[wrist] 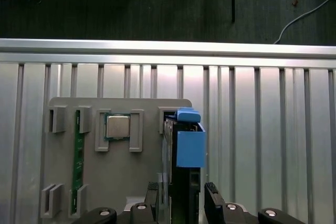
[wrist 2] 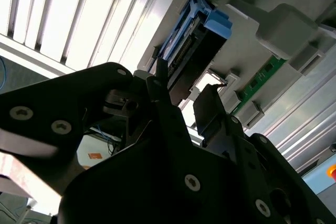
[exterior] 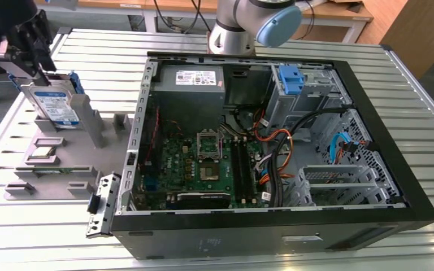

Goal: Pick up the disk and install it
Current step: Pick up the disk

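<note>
a slatted metal surface (exterior: 413, 101) carries an open computer case (exterior: 277, 243), lying on its side with the board and cables showing. the arm (exterior: 239, 22) has its base behind the case. toward the exterior view's left, just beside the case, sits a grey holder (exterior: 66, 152) with slots for parts.

the disk (exterior: 55, 107) stands on edge in one of those slots, label facing out and blue carrier along its rim. in the first wrist view the disk (wrist: 181, 150) sits beside a chip (wrist: 118, 127) and a green memory stick (wrist: 79, 150), each in its own slot.

the pincer (exterior: 40, 76) hangs right over the top of the disk. in the first wrist view its fingers (wrist: 211, 195) are spread a little wider than the disk, one to each side, with a thin gap showing at each face. the second wrist view shows the same straddle, the pincer (wrist 2: 186, 103) lined up on the disk's end (wrist 2: 189, 45). so it reads as wide and holding nothing.

by my reading this is the pick-up step, at the point of taking hold; the install has not begun. a good grip calls for the jaws to close square on the two flat faces, deep enough not to slip. the slot walls hug the disk, so lifting calls for a straight pull without tilting.
</note>
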`<state>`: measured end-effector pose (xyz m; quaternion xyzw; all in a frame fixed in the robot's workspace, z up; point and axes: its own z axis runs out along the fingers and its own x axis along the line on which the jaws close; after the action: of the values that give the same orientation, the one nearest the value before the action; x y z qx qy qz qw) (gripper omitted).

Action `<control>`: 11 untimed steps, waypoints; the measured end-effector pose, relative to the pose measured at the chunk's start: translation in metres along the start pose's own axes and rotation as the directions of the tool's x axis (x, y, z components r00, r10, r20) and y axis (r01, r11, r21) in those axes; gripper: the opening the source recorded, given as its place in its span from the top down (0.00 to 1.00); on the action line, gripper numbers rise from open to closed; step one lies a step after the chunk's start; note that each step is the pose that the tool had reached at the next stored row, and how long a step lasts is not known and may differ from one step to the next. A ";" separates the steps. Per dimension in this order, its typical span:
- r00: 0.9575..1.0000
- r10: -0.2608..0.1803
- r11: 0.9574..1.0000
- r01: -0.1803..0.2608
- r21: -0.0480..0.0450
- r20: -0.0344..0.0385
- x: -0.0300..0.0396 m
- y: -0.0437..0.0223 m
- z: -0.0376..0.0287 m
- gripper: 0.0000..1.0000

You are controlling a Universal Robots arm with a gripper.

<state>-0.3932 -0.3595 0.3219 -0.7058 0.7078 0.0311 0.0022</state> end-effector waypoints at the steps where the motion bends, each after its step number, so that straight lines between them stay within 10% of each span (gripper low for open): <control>1: 1.000 0.000 1.000 0.000 0.000 0.000 -0.0007 0.0000 0.0001 0.53; 11: 1.000 0.000 1.000 0.000 0.000 0.000 -0.0005 -0.0004 0.0103 0.53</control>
<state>-0.3932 -0.3584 0.3116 -0.7058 0.7077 0.0311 0.0023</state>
